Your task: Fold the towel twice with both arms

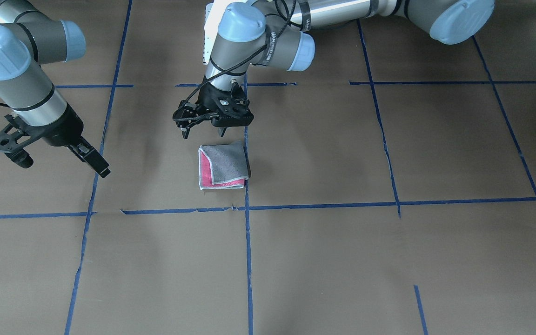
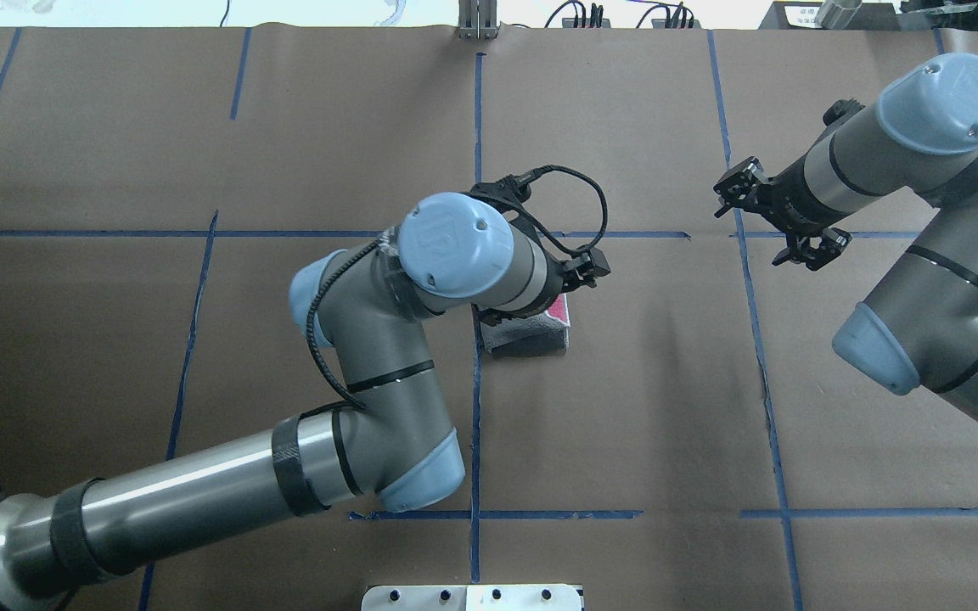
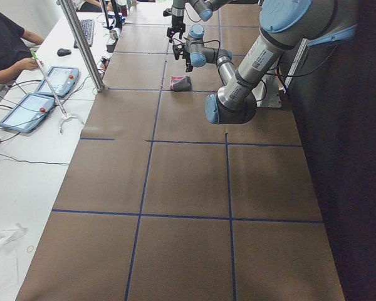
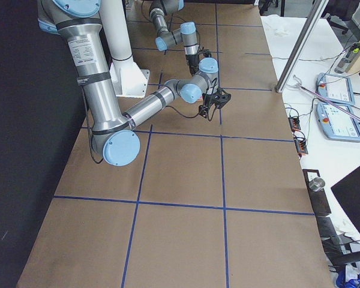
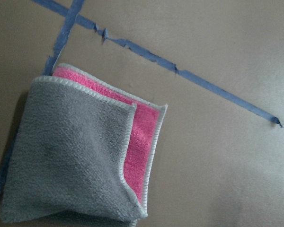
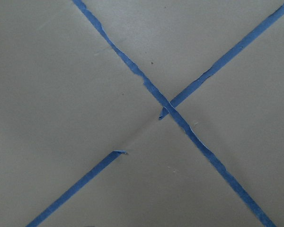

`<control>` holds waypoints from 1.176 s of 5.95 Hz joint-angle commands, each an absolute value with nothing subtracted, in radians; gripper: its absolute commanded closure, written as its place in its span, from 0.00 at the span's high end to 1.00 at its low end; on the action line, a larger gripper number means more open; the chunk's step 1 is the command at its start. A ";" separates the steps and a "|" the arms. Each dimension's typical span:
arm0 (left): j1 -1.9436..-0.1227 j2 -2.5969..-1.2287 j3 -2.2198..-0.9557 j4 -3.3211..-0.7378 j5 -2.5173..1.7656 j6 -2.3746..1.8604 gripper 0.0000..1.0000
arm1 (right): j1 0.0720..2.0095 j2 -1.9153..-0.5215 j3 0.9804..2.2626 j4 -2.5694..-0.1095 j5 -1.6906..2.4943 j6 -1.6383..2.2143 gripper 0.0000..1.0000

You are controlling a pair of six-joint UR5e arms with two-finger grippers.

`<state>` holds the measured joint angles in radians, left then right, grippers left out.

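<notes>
The towel (image 1: 223,165) lies folded into a small square on the brown table. Its grey face is up, and pink shows along two edges. It fills the lower left of the left wrist view (image 5: 75,156). In the overhead view only its near edge (image 2: 531,339) shows under my left wrist. My left gripper (image 1: 227,129) hangs just above the towel's robot-side edge. It looks open and holds nothing. My right gripper (image 1: 102,170) is far off to the side above bare table, fingers apart and empty. It also shows in the overhead view (image 2: 733,191).
Blue tape lines (image 1: 248,232) divide the brown paper table into squares. The right wrist view shows only a tape crossing (image 6: 168,106). A side bench with tablets (image 3: 56,81) and a seated operator lies beyond the table's far edge. A metal post (image 3: 81,44) stands there.
</notes>
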<state>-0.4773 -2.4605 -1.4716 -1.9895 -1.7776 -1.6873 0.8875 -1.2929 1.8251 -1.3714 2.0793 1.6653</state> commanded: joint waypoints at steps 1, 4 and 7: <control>-0.593 -2.303 -1.631 -1.983 -1.892 -1.551 1.00 | 0.971 -1.348 1.830 -1.373 2.155 1.471 1.00; -0.890 -2.020 -1.700 -1.983 -2.191 -1.069 1.00 | 1.125 -1.478 1.806 -1.373 2.166 1.003 1.00; -1.177 -1.746 -1.675 -1.971 -2.306 -0.412 1.00 | 1.374 -1.578 1.674 -1.379 2.290 0.447 1.00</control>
<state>-1.0935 -1.8298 -1.6852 -1.9788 -2.2885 -0.6209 1.2994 -1.5512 1.7286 -1.3772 2.2700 0.6447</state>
